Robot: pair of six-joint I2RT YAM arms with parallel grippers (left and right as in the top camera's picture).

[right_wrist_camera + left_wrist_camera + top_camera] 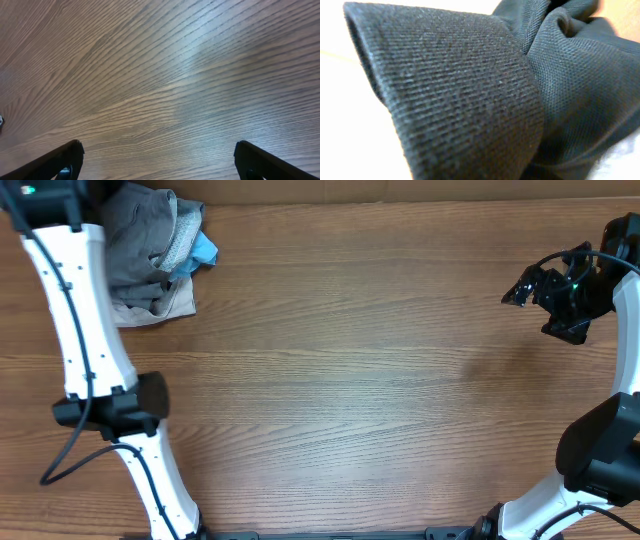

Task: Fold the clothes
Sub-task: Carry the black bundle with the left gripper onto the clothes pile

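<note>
Folding looks unstarted: the black garment [470, 90] is bunched, ribbed band foremost, at the closed left pincer, which seemingly grips it beside the grey-and-blue garment pile [155, 260]. The right pincer [157, 145] gapes empty over the surface [350, 380], well apart from that pile.

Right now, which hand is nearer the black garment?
Left. Its wrist camera is filled with the black garment, so the left hand is right at it; the right hand hangs open over bare table.

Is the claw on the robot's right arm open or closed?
Open. In its wrist view the right end effector has its fingers wide apart, with only the wooden table showing between them.
</note>
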